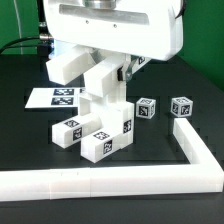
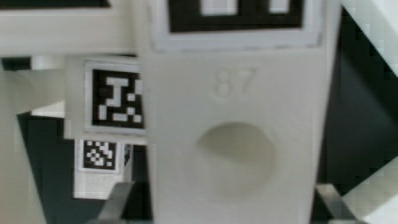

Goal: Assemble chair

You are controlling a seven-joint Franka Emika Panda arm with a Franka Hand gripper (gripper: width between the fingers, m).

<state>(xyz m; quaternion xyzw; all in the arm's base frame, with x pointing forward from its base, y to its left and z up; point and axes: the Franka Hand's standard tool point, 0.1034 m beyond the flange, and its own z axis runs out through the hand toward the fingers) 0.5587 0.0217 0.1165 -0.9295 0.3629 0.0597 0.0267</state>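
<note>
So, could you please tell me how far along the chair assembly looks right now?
Roughly midway, I'd judge. Done: two tagged blocks sit clustered at the foot of the upright slab, though whether they are joined is unclear. In hand: the hand grips another white piece above that slab. Left: two small cubes lie loose at the exterior view's right, apart from the cluster.

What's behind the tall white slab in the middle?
The marker board peeks out on the exterior view's left; the tall white slab covers its other end.
</note>
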